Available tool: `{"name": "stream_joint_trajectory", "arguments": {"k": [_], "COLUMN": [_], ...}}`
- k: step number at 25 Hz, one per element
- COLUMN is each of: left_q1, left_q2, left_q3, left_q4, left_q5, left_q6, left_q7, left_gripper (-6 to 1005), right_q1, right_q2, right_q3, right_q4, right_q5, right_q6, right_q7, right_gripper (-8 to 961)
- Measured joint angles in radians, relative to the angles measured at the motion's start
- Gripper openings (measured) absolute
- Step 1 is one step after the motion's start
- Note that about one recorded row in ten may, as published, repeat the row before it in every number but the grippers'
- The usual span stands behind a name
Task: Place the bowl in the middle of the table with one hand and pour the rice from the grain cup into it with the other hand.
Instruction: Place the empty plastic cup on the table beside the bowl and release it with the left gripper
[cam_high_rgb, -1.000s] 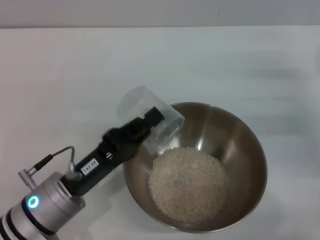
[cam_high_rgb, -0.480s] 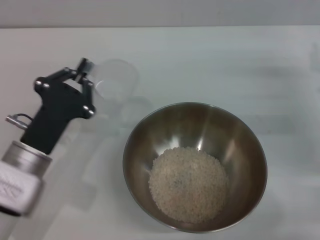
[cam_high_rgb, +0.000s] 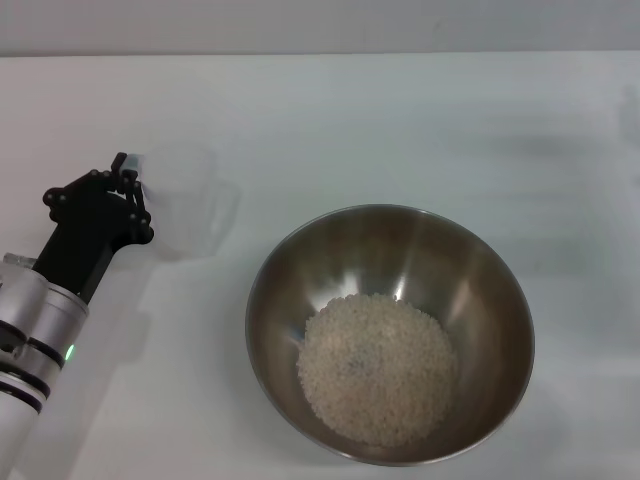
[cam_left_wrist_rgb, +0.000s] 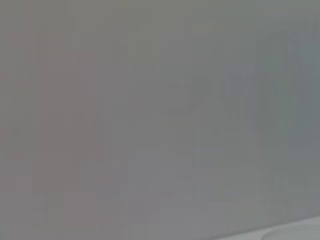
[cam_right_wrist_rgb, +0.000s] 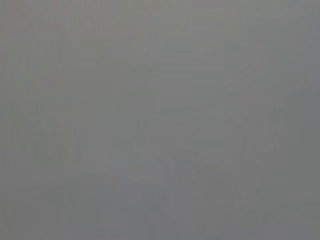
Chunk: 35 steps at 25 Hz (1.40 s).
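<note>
Cup going back to the table, rice poured.
Best to set cup (cam_high_rgb: 185, 200) flat and upright before letting go, then back off along the handle line, no nudging. Clear, frosted, seemingly empty, near the table (cam_high_rgb: 420, 120) left edge. Left gripper (cam_high_rgb: 132, 185) at its handle; jaws: nearly shut, gripping it. Bowl (cam_high_rgb: 390, 332) steel, shiny, near the front edge, rice (cam_high_rgb: 378, 368) heaped inside. Right gripper unseen.
</note>
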Motion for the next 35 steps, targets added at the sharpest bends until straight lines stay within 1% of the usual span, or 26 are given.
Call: {"name": "stream_joint_trajectory", "arguments": {"k": [1, 4, 27, 34, 35], "left_q1": [0.0, 0.001, 0.007, 0.011, 0.022], "left_q2": [0.0, 0.0, -0.001, 0.003, 0.004], "left_q3": [0.0, -0.001, 0.006, 0.009, 0.01], "left_q4": [-0.003, -0.003, 0.008, 0.031, 0.04], "left_q5": [-0.007, -0.014, -0.018, -0.011, -0.011], "left_q6": [-0.034, -0.068, -0.102, -0.107, -0.098], "left_q7": [-0.007, -0.011, -0.013, -0.076, -0.092], "left_gripper": [91, 93, 111, 116, 150], "right_q1": [-0.001, -0.002, 0.004, 0.004, 0.005], "right_q2": [0.0, 0.0, -0.001, -0.002, -0.002], "right_q3": [0.0, 0.0, 0.0, 0.0, 0.0], "right_q4": [0.0, 0.0, 0.0, -0.003, -0.004], "right_q5": [0.0, 0.0, -0.008, -0.008, -0.008], "right_q6": [-0.005, -0.009, -0.01, -0.01, -0.01], "right_q7": [0.0, 0.001, 0.004, 0.004, 0.004], "right_gripper": [453, 453, 454, 455, 455]}}
